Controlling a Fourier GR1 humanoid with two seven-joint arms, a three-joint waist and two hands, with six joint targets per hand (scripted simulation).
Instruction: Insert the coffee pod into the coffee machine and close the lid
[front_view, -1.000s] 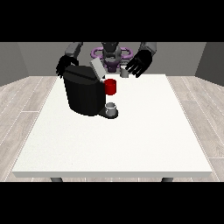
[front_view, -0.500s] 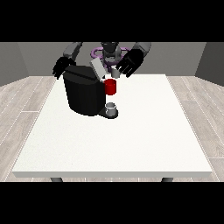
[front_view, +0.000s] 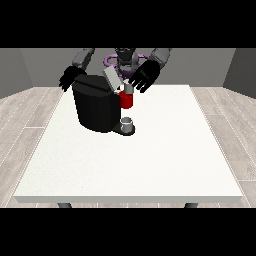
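A black coffee machine (front_view: 95, 107) stands on the white table (front_view: 130, 155), left of its middle. Its grey lid (front_view: 112, 78) is tilted up at the top. A red part (front_view: 126, 100) shows at the machine's front, with a grey piece (front_view: 128, 88) held just above it, and a small grey cup (front_view: 127, 123) stands on the base below. The hand at the view's right (front_view: 145, 76) holds the pod at its fingertips just above and right of the red part, close to the lid. The hand at the view's left (front_view: 70, 79) hangs behind the machine's far left corner. The pod itself is the grey piece above the red part.
The table's white top stretches to the front and right of the machine. The robot's torso (front_view: 125, 59) stands behind the far edge. Grey wood floor surrounds the table.
The hand at the view's right has moved leftward and down, from beside the machine to just over the lid and the red part. The other hand has barely moved.
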